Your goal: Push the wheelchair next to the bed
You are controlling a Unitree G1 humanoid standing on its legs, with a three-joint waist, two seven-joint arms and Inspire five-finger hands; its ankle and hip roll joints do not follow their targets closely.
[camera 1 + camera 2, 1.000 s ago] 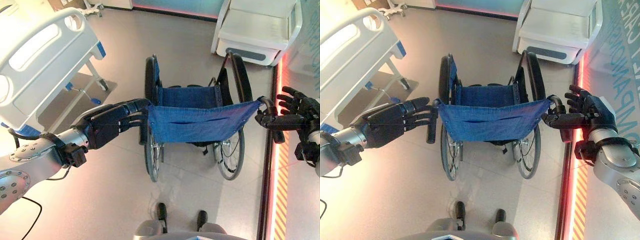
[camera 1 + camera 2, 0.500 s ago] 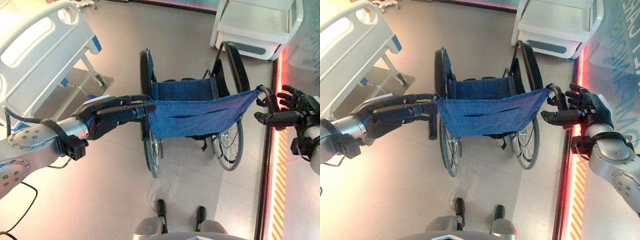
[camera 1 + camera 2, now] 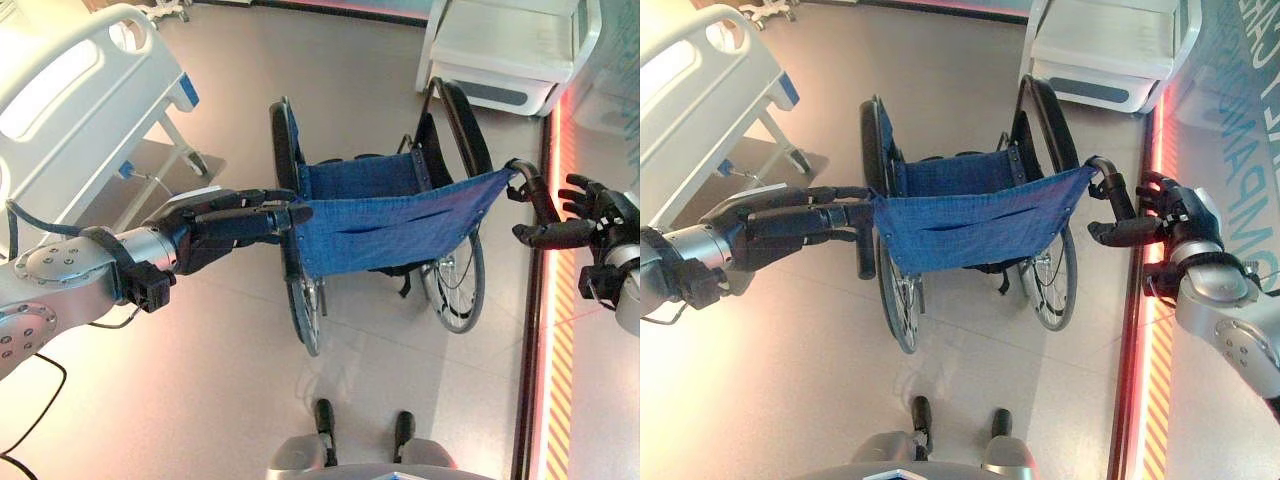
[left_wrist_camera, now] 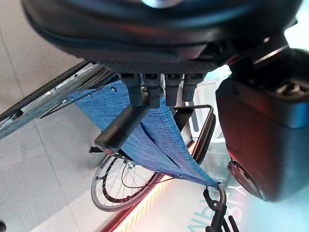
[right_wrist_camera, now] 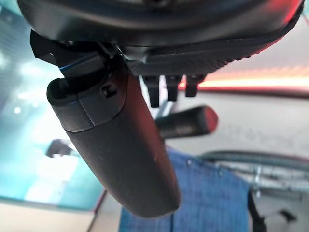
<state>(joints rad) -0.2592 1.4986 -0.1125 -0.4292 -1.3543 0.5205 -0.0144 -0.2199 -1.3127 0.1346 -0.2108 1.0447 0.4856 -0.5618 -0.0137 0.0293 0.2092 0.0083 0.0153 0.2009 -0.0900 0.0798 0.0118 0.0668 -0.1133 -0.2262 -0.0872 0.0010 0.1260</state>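
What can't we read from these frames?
- Left hand: its fingers reach over the blue-fabric wheelchair's black left push handle; the handle hides any contact.
- Right hand: the thumb blocks the right wrist view, so contact with the right handle is unclear.
- White hospital bed: cut off by the frame edge.

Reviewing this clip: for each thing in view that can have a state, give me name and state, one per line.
wheelchair: unfolded, empty, upright on its wheels, beside the bed but apart from it.
left hand: open, straight fingers at the left push handle.
right hand: open, by the right push handle, not closed round it.
bed: standing at the left, no one seen on it.
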